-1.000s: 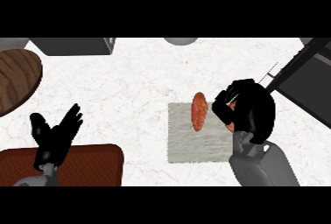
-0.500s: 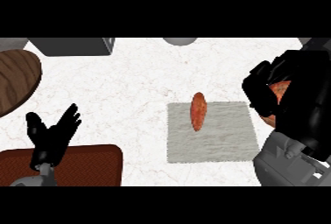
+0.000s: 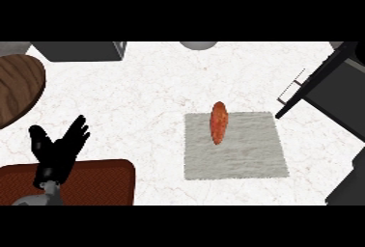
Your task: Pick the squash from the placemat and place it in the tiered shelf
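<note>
White marbled counter (image 3: pixel 143 96) spreads out; the sweet potato lies on the grey placemat (image 3: pixel 235 154), toward its twelve o'clock edge. It looks stiff, smooth, tapered, best grasped mid-body. Left hand (image 3: pixel 57 149) rests at eight o'clock, fingers relaxed. Dark tiered shelf (image 3: pixel 321 82) stands at two o'clock.

Orange sweet potato lengthwise on placemat (image 3: pixel 235 154)

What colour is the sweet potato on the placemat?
Orange-red, seen in the head view: sweet potato on the grey placemat.
</note>
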`<state>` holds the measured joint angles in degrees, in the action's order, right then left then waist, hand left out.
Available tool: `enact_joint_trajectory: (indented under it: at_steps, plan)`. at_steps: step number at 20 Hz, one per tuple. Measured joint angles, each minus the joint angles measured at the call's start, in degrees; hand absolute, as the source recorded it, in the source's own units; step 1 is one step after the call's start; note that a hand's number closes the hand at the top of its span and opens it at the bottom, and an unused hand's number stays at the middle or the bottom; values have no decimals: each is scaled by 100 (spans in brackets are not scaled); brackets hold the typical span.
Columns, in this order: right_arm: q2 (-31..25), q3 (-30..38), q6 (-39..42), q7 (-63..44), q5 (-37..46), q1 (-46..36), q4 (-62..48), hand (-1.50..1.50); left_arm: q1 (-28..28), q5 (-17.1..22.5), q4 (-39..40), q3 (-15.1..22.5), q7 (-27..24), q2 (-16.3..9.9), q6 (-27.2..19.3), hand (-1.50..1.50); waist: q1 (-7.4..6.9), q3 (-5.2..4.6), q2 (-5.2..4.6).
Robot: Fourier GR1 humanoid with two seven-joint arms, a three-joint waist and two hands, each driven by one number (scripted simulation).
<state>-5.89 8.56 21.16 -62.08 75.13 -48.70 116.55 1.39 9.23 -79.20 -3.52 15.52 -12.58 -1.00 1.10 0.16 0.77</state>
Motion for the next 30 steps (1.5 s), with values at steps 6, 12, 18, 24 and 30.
enact_joint_trajectory:
  at_steps: [6, 12, 18, 24, 30]
  plan:
    - [-659, 1127, 623, 423, -284, -730, -433, 150, -3, 34, -31, -32, -29, 3, 49, 0, -36, 3, -13]
    - [-1298, 1926, 1171, 824, -635, -1110, -1153, 150, 14, -15, -79, 7, 4, 47, 31, 0, -72, 1, -35]
    - [-1768, 2380, 1442, 1243, -991, -696, -1589, 150, 63, -28, -96, -31, 127, 34, 34, 0, -95, 4, -50]
    - [-2278, 2490, 1206, 1457, -1157, -618, -2287, 150, 102, -27, -25, -80, 87, 38, 122, 0, -129, 7, -57]
    - [-2631, 2537, 655, 1795, -1319, -408, -3004, 150, 111, -113, -3, -65, -9, 112, 114, 0, -147, 12, -58]
